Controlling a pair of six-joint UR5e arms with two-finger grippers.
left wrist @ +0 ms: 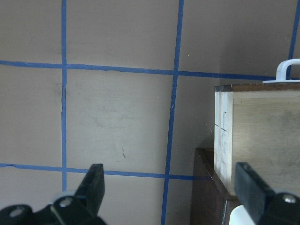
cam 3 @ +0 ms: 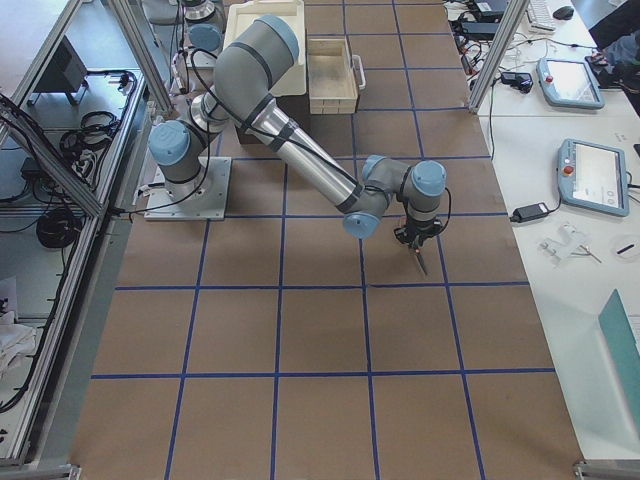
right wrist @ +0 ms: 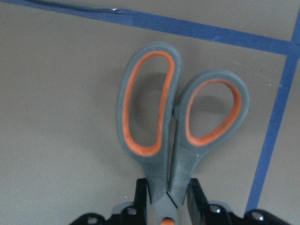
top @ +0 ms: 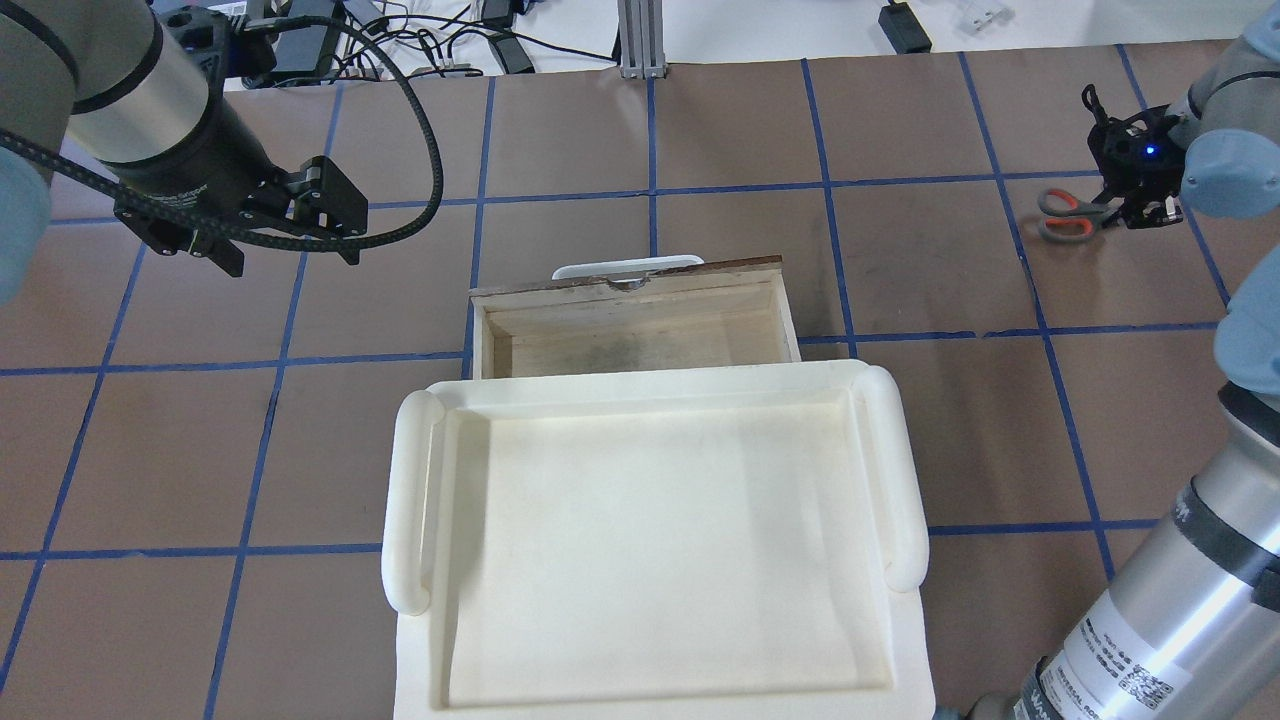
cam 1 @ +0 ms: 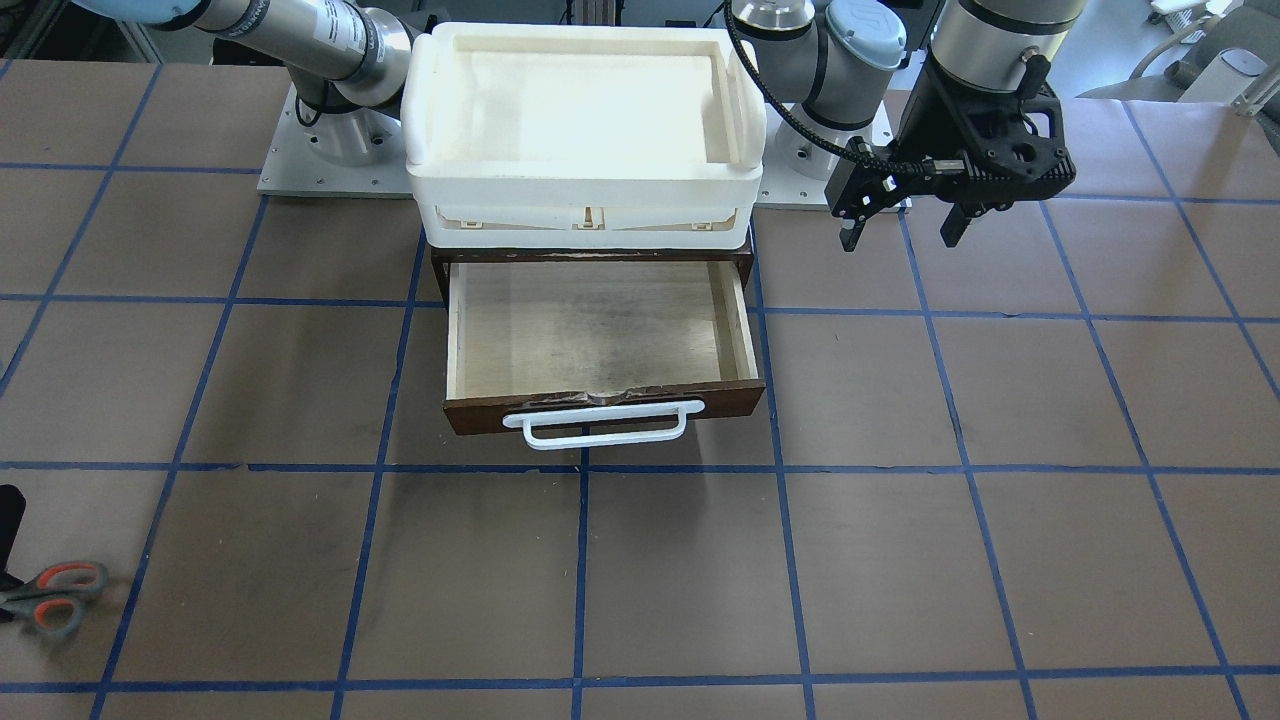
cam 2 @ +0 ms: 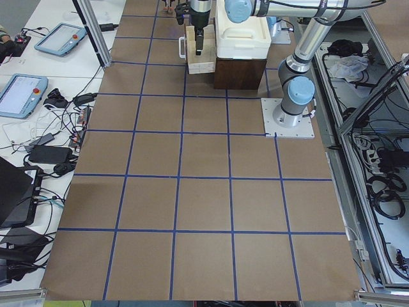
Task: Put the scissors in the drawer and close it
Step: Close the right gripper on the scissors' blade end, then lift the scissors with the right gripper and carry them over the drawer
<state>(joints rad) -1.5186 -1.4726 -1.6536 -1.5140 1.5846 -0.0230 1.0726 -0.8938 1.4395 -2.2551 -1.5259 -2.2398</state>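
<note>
Probably robotics lab: teach pendants (cam 3: pixel 597 175), cables (cam 2: pixel 385 188)

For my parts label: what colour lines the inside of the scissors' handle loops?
Orange-red, on the small grey-handled scissors; clearest in the right wrist-mounted view.
</note>
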